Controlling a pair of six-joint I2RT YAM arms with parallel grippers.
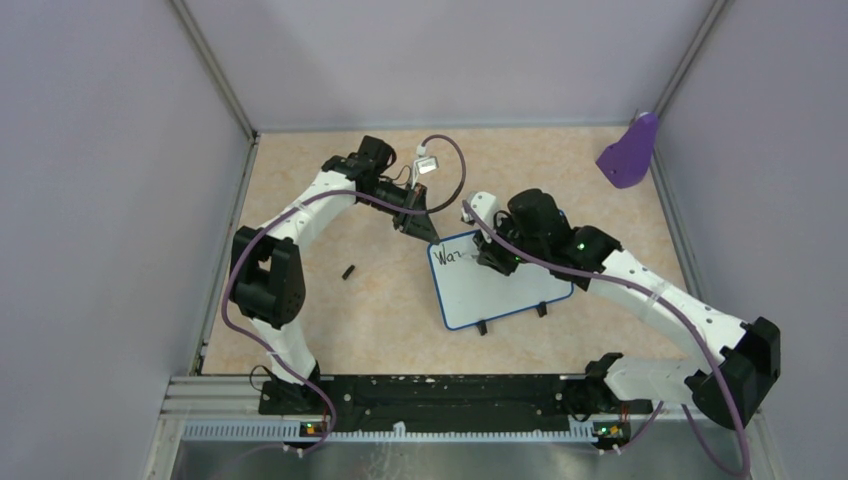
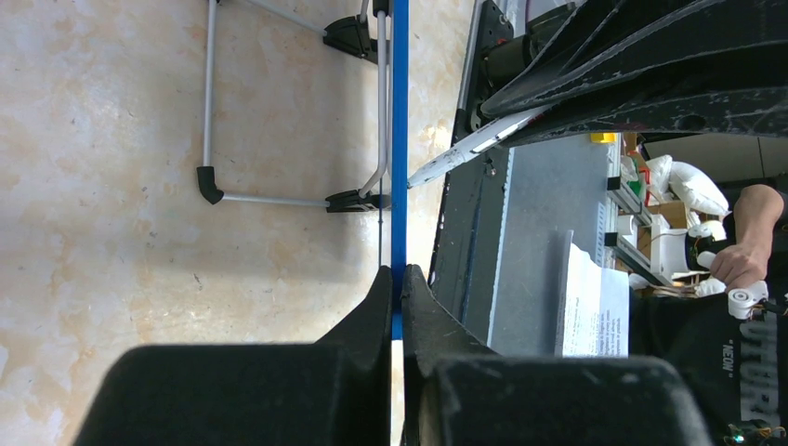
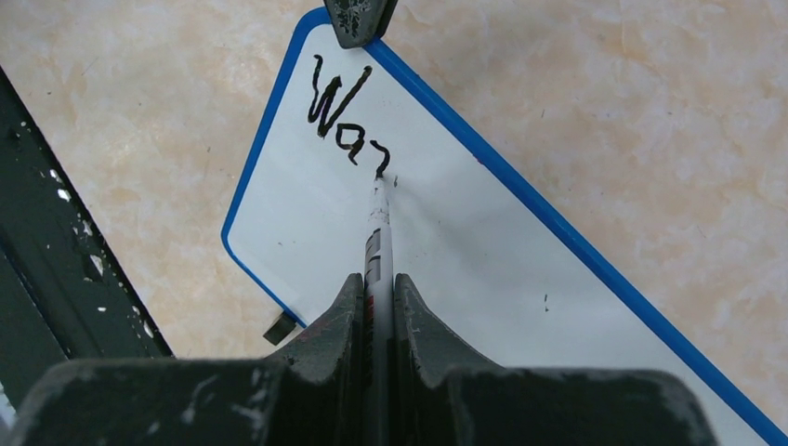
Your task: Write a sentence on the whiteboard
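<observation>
The whiteboard [image 1: 505, 290] is held up off the table on a metal-legged stand, blue-rimmed, with two black feet on its near edge. The sentence [image 1: 453, 256] stands as black letters reading "War" [image 3: 339, 111] near the board's top-left corner. My right gripper [image 1: 497, 262] is shut on a marker [image 3: 379, 232]; its tip touches the board just after the last letter. My left gripper [image 1: 422, 228] is shut on the board's far-left corner. In the left wrist view its jaws [image 2: 400, 279] pinch the blue rim [image 2: 400, 111] edge-on. The right wrist view shows one of its fingertips [image 3: 358, 17] over that corner.
A purple scoop-shaped object [image 1: 630, 152] leans in the back right corner. A small black cap [image 1: 348, 271] lies on the table left of the board. Grey walls close in three sides, and a black rail [image 1: 430, 390] runs along the near edge.
</observation>
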